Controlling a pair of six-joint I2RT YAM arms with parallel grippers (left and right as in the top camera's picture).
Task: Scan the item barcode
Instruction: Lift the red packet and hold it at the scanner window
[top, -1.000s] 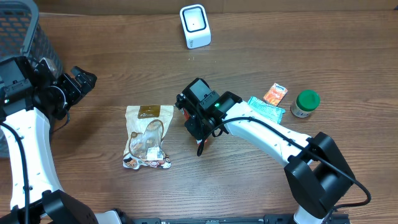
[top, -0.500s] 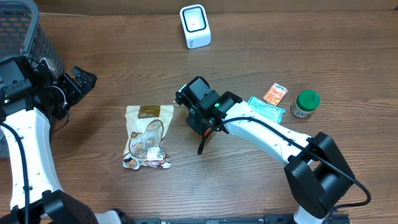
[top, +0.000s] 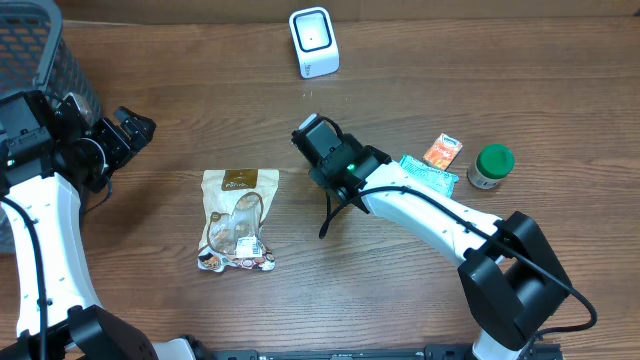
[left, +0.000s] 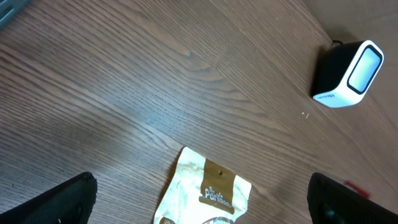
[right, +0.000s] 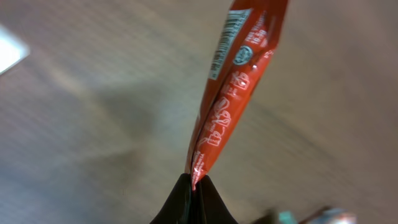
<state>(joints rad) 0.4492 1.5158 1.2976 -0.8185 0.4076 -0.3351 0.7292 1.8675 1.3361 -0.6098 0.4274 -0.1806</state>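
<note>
Right gripper (right: 194, 186) pinches one end seam of the red sachet (right: 233, 93), held aloft over mid-table; probably light, limp, slick film, best gripped clear of its barcode (right: 231, 28); left gripper (top: 128, 133) spread, empty.

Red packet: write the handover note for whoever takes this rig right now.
Right gripper: shut on the red packet, which it holds clear of the table. The barcode is near the packet's far end.
Left gripper: open and empty, on the left near the wire basket.
Scanner: at the table's far edge, beyond the right gripper.
Done: packet picked up.
Left: turn the barcode toward the scanner's window and hold it there. Nothing shows a scan yet.
</note>
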